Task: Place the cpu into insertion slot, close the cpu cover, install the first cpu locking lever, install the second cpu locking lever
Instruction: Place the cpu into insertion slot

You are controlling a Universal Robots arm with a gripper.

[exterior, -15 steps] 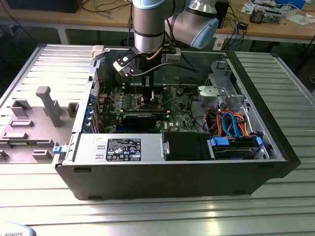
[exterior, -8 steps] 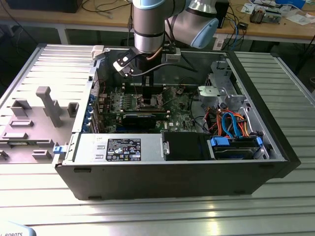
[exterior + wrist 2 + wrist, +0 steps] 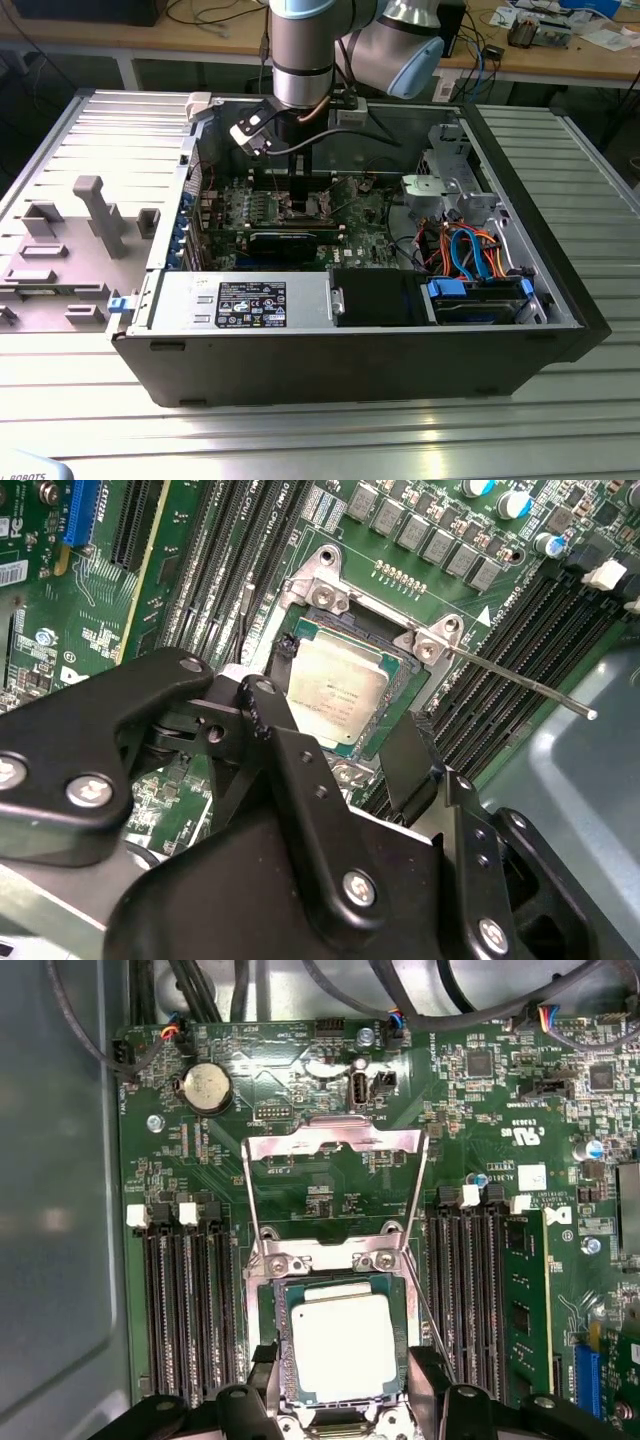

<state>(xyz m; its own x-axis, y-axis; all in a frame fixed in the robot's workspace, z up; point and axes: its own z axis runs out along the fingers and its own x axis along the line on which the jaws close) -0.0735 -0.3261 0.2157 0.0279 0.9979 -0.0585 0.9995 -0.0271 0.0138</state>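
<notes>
The cpu (image 3: 345, 1350) lies flat in the insertion slot (image 3: 403, 672) on the green motherboard (image 3: 365, 215), toward the far side of the open computer case (image 3: 350, 360). The cpu cover (image 3: 335, 1143) is swung open, clear of the chip and hinged at one edge of the slot. A thin lever rod (image 3: 520, 685) juts out free beside the slot. The gripper (image 3: 340, 735) hovers just above the chip, with its fingers (image 3: 410, 760) spread wide on either side and holding nothing.
</notes>
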